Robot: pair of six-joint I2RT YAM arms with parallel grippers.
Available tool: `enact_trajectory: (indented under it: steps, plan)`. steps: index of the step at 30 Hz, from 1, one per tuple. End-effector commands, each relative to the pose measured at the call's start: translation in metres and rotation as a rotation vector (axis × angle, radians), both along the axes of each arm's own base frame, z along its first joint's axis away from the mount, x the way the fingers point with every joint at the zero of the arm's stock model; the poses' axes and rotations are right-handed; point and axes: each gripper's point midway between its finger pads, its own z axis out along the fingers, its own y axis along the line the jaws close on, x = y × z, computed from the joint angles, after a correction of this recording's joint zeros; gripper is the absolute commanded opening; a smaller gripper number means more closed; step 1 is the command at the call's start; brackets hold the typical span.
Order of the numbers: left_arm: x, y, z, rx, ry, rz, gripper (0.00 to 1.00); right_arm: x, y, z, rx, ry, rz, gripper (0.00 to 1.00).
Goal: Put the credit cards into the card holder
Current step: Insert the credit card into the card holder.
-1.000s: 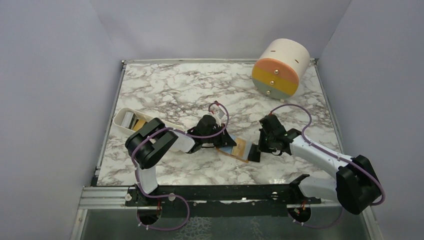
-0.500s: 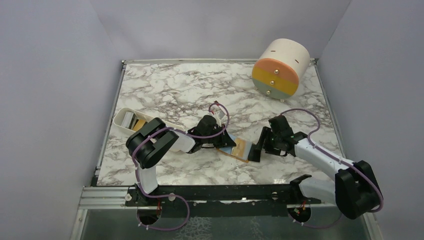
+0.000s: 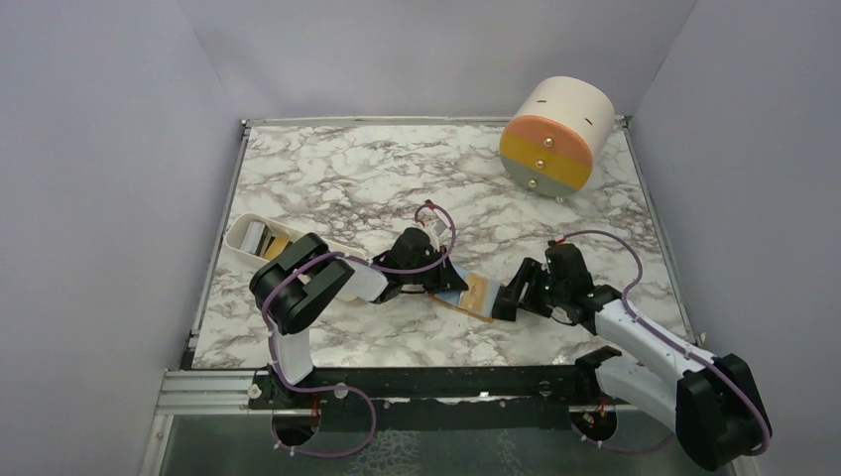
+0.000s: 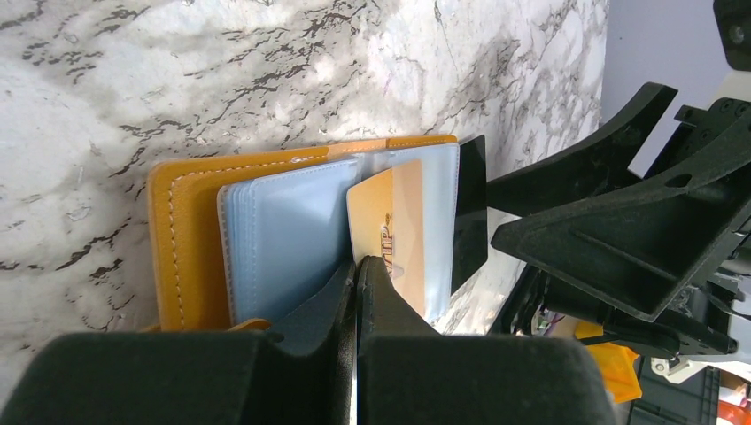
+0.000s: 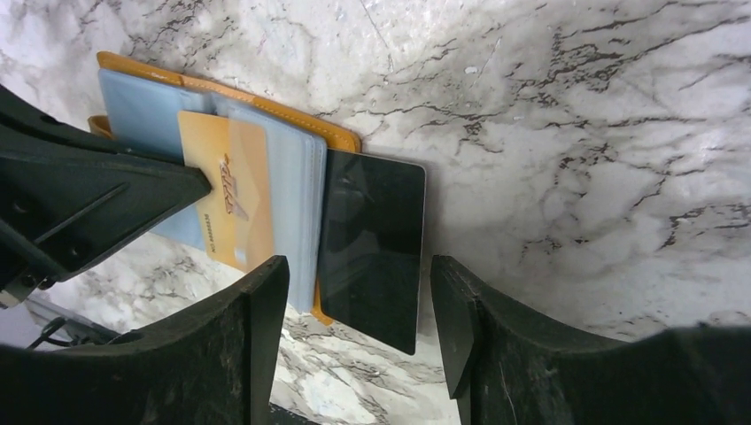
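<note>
Orange-tan leather on the outside and blue-grey sleeves within, the card holder [image 3: 458, 289] lies open on the marble table [image 3: 347, 178]. In the top view it sits a little toward 6 o'clock from the middle, between the two grippers. Its long axis there runs from about 10 o'clock to 4 o'clock. A golden card [image 5: 226, 199] sits among the clear sleeves, and a dark card [image 5: 372, 252] (glossy enough to throw reflections) juts from the 4 o'clock end. Both cards have their long sides across the wallet's axis. Whether the dark card's inner edge is inside a sleeve or only lying against it cannot be told.

The left gripper [image 4: 356, 266] has its jaws pressed together, tips down on the sleeves at the golden card's edge. It looks to be pinning the wallet, and nothing shows between the fingers. The right gripper [image 5: 354, 274] stands wide, one finger on each side of the dark card and gripping nothing.

By the look of them, the cards are light, stiff and slick, too thin to lift from flat marble. The dark one is best taken by its two long edges where it overhangs, or pushed from its free edge toward 10 o'clock. The wallet is probably soft and light (likely to skid on the polished stone), so it wants holding down near the sleeves.
</note>
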Motion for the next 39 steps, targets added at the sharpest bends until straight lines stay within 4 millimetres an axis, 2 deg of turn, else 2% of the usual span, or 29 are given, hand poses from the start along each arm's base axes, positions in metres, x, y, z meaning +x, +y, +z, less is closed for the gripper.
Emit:
enact_trajectory:
  steps: [1, 6, 10, 15, 19, 25, 31, 39]
  plan:
    - [-0.009, 0.021, -0.044, 0.154, 0.054, 0.024, 0.00, 0.001, 0.010, 0.009, 0.102, -0.039, -0.018, 0.60]
    - [-0.009, 0.021, -0.045, 0.155, 0.060, 0.026, 0.00, -0.003, 0.020, 0.011, 0.198, -0.048, -0.025, 0.59]
    - [-0.009, 0.022, -0.047, 0.159, 0.064, 0.029, 0.00, 0.001, 0.026, 0.024, 0.268, -0.115, -0.028, 0.55]
    - [-0.010, 0.022, -0.048, 0.159, 0.068, 0.027, 0.00, 0.004, 0.025, 0.033, 0.295, -0.168, -0.045, 0.39]
    - [-0.011, 0.022, -0.049, 0.161, 0.076, 0.025, 0.00, 0.003, 0.027, 0.030, 0.310, -0.168, -0.043, 0.29]
    - [-0.012, 0.023, -0.050, 0.163, 0.078, 0.030, 0.00, 0.004, 0.029, 0.023, 0.307, -0.159, -0.031, 0.21]
    - [-0.013, 0.023, -0.050, 0.164, 0.080, 0.030, 0.00, 0.005, 0.027, 0.018, 0.294, -0.168, -0.032, 0.01]
    - [-0.014, 0.024, -0.051, 0.168, 0.084, 0.037, 0.00, 0.004, 0.020, 0.017, 0.259, -0.191, -0.045, 0.01]
